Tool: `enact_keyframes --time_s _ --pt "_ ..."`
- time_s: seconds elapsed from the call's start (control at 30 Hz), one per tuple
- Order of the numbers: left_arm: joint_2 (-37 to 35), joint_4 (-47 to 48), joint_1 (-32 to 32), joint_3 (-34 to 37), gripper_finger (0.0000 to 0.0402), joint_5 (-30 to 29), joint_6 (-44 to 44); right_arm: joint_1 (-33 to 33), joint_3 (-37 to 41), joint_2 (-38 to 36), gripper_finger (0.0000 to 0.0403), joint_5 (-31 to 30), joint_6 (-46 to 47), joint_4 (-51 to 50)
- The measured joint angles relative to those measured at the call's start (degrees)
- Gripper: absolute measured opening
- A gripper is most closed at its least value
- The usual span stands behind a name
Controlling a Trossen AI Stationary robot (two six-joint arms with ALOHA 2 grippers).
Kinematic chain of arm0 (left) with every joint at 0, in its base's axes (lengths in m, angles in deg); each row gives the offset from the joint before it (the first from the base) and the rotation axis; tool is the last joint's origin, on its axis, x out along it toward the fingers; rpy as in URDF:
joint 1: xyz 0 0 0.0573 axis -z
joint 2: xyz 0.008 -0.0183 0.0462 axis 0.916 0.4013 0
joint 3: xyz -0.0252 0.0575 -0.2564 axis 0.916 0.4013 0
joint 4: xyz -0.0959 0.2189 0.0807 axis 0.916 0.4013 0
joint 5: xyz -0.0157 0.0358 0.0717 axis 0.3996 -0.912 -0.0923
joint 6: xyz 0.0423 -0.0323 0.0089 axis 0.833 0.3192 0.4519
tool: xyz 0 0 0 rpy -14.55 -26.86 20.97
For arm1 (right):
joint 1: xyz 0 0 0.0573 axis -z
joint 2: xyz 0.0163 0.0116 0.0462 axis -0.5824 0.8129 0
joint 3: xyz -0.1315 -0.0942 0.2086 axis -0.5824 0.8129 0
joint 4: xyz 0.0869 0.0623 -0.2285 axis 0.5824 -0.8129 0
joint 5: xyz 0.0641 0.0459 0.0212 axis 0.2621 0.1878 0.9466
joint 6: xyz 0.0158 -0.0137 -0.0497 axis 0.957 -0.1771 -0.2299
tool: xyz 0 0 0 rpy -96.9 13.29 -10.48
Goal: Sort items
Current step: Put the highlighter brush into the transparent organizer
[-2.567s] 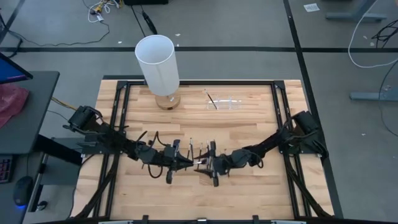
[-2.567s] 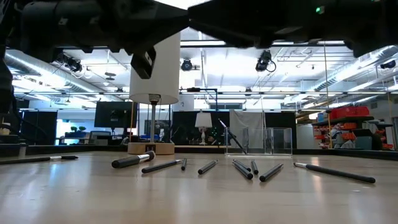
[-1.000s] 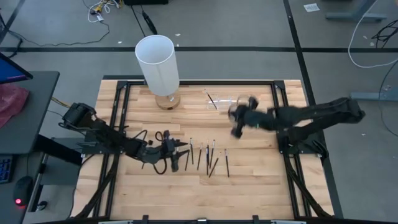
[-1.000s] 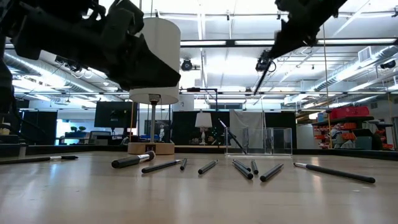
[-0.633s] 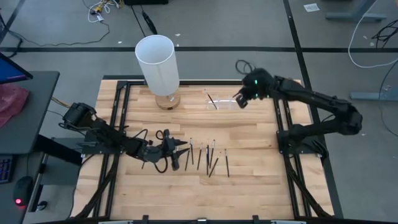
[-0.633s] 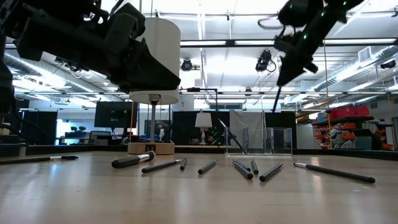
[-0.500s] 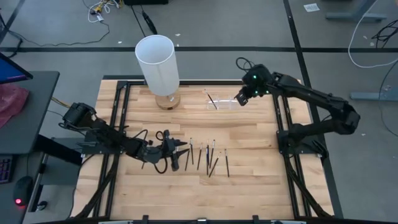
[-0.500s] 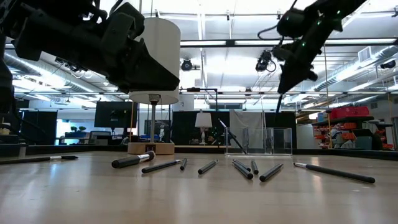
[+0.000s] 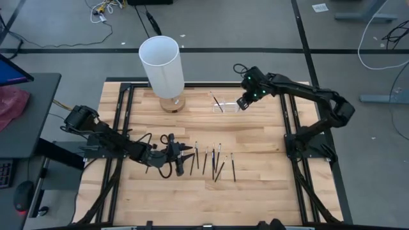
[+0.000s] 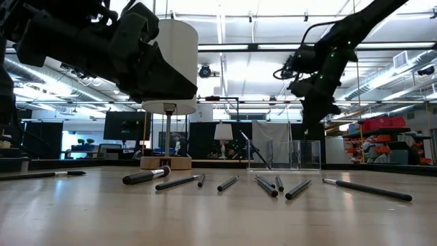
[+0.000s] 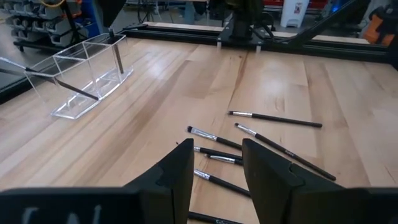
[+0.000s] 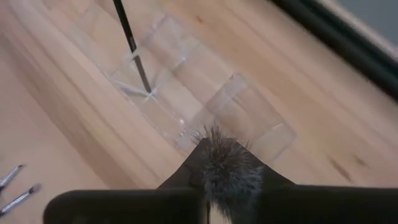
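Above the clear holder [image 9: 229,104] near the table's far edge, my right gripper [image 9: 243,102] hangs with its fingers pinched on a brush [image 12: 221,167], bristles fanned out just over the holder's open compartments. One dark stick [image 12: 132,43] already leans inside the holder's other end. The holder sits close to the black frame rail [image 9: 281,102] on that side, so little room is left between it and the table's border. The tall white cylinder [image 9: 162,66] stands apart from it on the same far strip, with bare wood between them.

My left gripper [image 9: 181,156] waits low over the near half of the table, fingers [image 11: 267,174] parted with nothing between them. Just beside it the remaining items [image 9: 214,160] lie scattered flat on the wood, some crossing or touching each other, none near an edge. In the low view two more long sticks [image 10: 367,189] rest farther out to either side. Between this scatter and the holder the boards lie open.
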Motion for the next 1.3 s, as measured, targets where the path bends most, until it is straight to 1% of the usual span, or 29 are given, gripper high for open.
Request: enact_keyframes --time_s 0.1,0.4,0.53,0.87,1.03,1.17,1.3 --pt "0.0 0.19 0.0 0.0 0.0138 0.0 -0.35 1.42 0.0 0.84 0.0021 1.61 0.0 0.31" --pt "0.0 0.21 0.0 0.0 0.0138 0.02 -0.37 4.28 0.0 1.83 0.0027 2.39 0.0 1.87" --pt "0.0 0.22 0.0 0.0 0.0138 0.02 -0.4 5.26 0.01 1.86 0.0046 4.68 0.14 3.2" --pt "0.0 0.23 0.0 0.0 0.0138 0.02 -0.71 6.94 0.02 1.86 0.0112 4.73 0.93 3.57" --pt "0.0 0.23 0.0 0.0 0.0138 0.02 -0.75 7.85 0.02 1.5 0.0142 4.71 0.7 6.31" --pt "0.0 0.23 0.0 0.0 0.0138 0.03 -0.75 8.69 0.04 -0.73 0.0153 4.35 0.71 7.0" --pt "0.0 0.21 0.0 0.0 0.0138 0.02 -0.77 9.35 0.04 -4.9 0.0151 0.96 0.7 6.76"
